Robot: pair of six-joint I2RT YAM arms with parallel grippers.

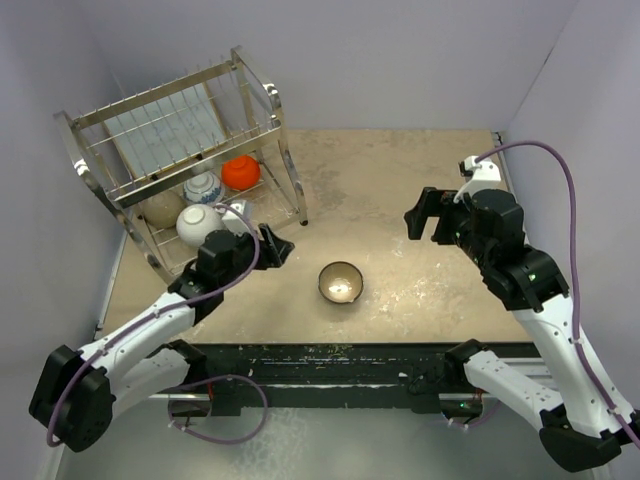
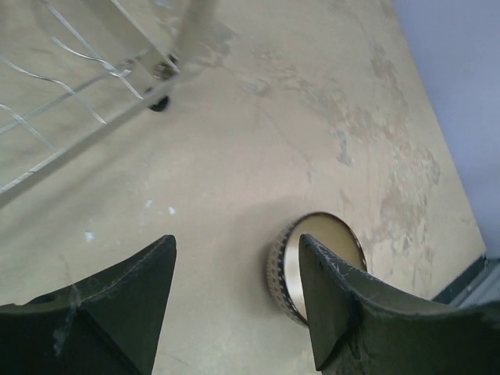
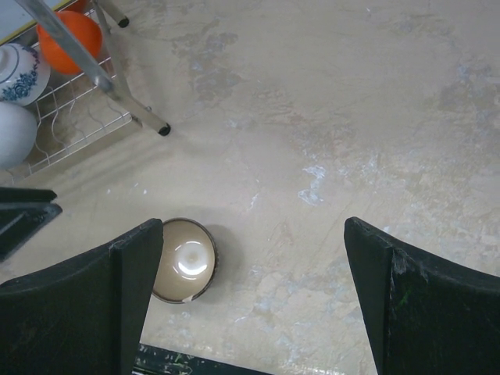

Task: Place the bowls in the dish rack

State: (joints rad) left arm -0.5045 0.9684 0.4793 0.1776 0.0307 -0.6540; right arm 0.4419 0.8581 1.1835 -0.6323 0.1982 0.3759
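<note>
The brown bowl [image 1: 341,283] sits upright on the table [image 1: 400,180], between the two claws and nearer the left claw [image 1: 278,246], just off its right side. It is round, dark and patterned outside, with a shiny pale inside. The left wrist camera shows it partly hidden behind one finger. The left claw is spread with nothing between its black fingers. The right claw [image 1: 425,215] is well off to the bowl's other side, spread wide and also empty. There are five bowls in all: this one on the table and four in the lower tier of the single rack [image 1: 180,150], which stands beyond and left of the left claw. The white bowl [image 1: 203,222] is nearest that claw, just to its left. Farther back are the blue-and-white patterned bowl [image 1: 203,187], the beige bowl [image 1: 160,208] and the orange bowl [image 1: 240,172]. The rack is made of shiny metal wire and bars, and its upper tier holds a pale rectangular tray [image 1: 165,125]. The table is flat and beige, mottled with worn pale patches. Plain pale lilac-grey walls [image 1: 400,60] close it in on three sides.
</note>
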